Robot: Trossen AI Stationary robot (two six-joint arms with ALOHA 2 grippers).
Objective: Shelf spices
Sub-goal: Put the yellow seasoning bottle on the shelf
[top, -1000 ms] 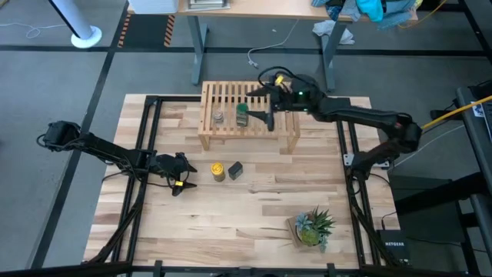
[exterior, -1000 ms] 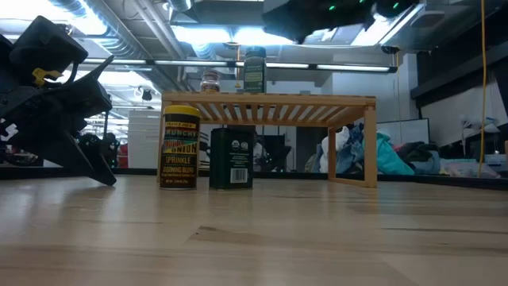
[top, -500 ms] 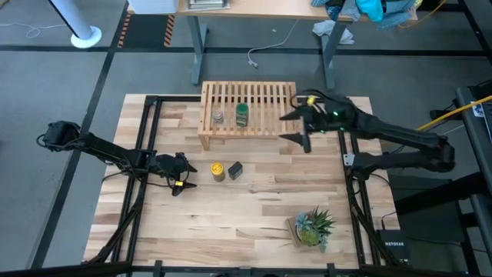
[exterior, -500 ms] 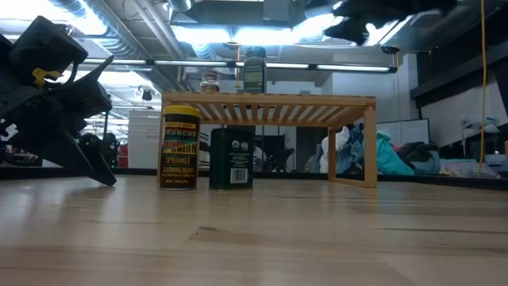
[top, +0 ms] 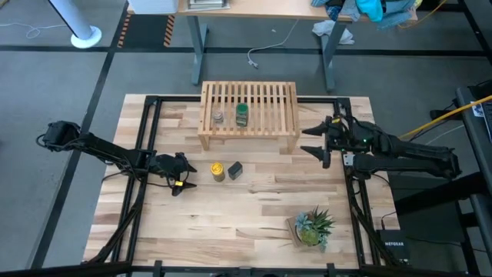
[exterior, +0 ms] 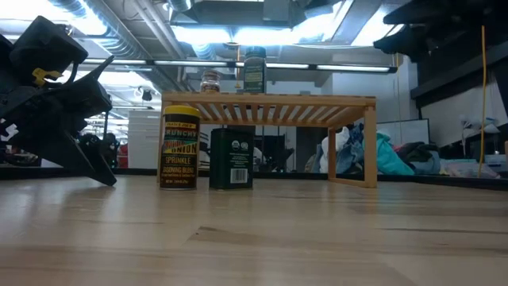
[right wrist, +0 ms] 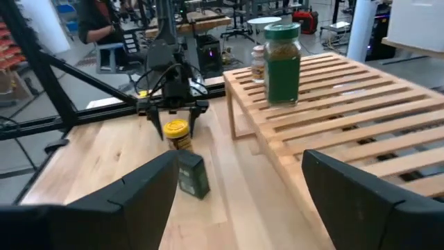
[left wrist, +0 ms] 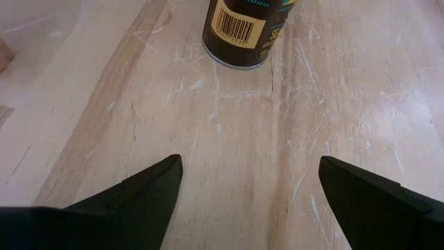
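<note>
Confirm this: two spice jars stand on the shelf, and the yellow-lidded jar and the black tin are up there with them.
Not quite. The high view shows the green-lidded jar and the tiny clear jar on the shelf, but the yellow-lidded jar and the black tin stand on the tabletop in front of it.

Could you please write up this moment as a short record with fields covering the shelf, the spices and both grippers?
on shelf: green-lidded jar, grey-topped jar
on table, in front of shelf: yellow-lidded jar, black tin
left gripper: open, empty, beside yellow-lidded jar
right gripper: open, empty, off the shelf's right end
other: potted plant
</note>
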